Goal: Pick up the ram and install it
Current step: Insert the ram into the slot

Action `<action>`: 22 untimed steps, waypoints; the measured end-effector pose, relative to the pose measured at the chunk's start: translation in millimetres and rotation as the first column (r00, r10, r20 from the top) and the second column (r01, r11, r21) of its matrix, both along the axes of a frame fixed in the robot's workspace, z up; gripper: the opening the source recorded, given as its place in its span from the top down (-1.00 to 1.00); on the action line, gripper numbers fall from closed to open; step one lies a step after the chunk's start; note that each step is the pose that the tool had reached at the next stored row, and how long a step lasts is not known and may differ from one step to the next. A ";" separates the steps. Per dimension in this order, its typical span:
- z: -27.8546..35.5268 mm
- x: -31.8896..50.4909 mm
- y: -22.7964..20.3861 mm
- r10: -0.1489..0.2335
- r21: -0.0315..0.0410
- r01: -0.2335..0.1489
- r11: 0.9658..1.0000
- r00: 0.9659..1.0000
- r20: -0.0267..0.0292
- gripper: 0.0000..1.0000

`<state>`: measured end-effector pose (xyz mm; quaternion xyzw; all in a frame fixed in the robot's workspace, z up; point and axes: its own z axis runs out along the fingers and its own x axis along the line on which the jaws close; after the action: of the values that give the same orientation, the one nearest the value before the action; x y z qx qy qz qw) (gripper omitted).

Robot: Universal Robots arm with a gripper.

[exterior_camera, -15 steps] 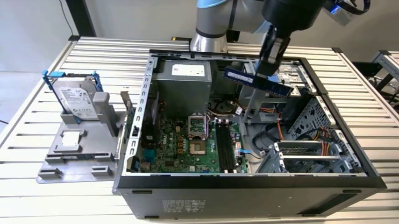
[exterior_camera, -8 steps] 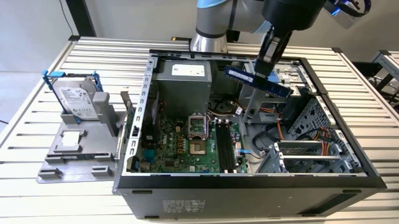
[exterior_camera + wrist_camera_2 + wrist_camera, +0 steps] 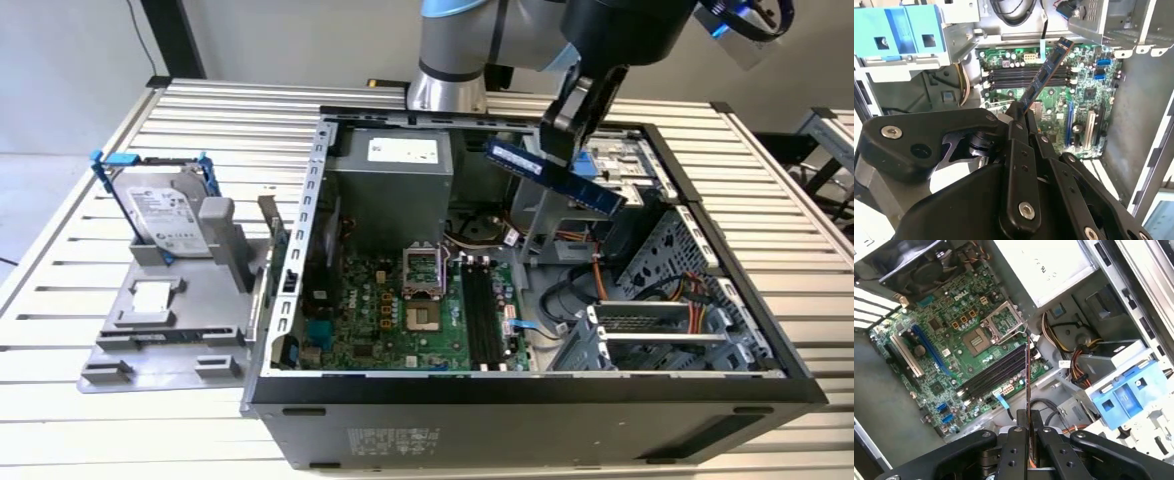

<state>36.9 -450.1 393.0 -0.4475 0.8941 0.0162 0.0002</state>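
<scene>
Case: the open computer case [image 3: 534,388] lies under the gripper, and I look straight into it in both wrist views.
Motherboard: the green motherboard [image 3: 387,310] sits on the case floor, well below the fingertips.
Hard drive: the silver hard drive [image 3: 167,215] stands in its blue bracket [image 3: 107,165] outside the case, well apart from the gripper, toward the exterior view's left.
Gripper: I see the gripper [image 3: 563,135] hanging above the case's interior. Its black fingers [image 3: 1015,440] are clamped on the ram with nothing else between them.
Ram: the ram [image 3: 521,161] is in the air, pinched in the fingertips and touching nothing else. In the exterior view its long axis slants, with the lower end toward the exterior view's right. In the second wrist view it sticks out past the fingertips toward the board [image 3: 1046,70]. In the first wrist view I see it edge-on [image 3: 1027,375].
Memory slots: the long black memory slots [image 3: 996,372] lie beyond the ram's free end, well apart from it.
</scene>
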 end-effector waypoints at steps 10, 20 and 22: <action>0.0 0.0 0.0 -0.144 0.000 0.144 0.990 0.990 0.000 1.00; 0.0 0.0 -0.2 -0.281 0.000 0.281 0.960 0.960 0.000 1.00; -0.1 0.0 -0.3 -0.308 0.000 0.308 0.952 0.952 0.000 1.00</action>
<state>36.9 -450.4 393.0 -0.3028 0.9529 0.0160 0.0027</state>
